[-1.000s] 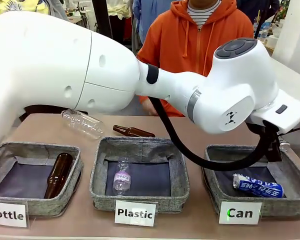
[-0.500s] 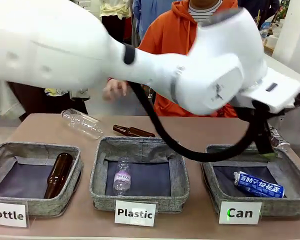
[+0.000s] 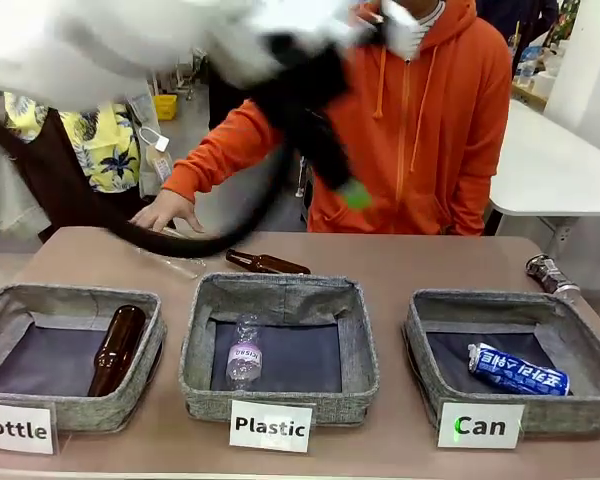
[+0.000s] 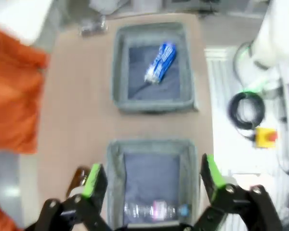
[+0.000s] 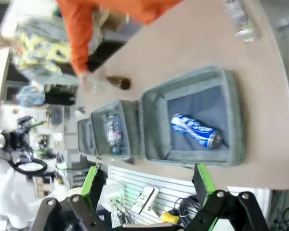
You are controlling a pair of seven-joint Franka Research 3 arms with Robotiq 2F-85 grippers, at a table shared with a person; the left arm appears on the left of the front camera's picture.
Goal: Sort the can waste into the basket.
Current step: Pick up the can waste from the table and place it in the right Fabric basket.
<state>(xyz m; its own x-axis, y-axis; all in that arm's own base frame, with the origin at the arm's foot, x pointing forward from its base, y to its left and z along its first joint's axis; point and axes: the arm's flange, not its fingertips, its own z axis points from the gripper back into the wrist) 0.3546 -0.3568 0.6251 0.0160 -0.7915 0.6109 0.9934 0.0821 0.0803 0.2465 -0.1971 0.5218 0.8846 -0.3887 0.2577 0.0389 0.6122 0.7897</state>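
The can waste is all sorted. The blue can (image 3: pixel 517 369) lies on its side inside the basket (image 3: pixel 480 298) labelled "Can", at the bench's near right corner. A clear plastic bottle with a dark label lies outside it on the bench, by the far right edge, just behind the basket. The left gripper (image 4: pixel 151 177) hangs high above the bench with its jaws apart and empty. The right gripper (image 5: pixel 147 185) is likewise spread wide, holding nothing. I'd say no can is left to fetch.
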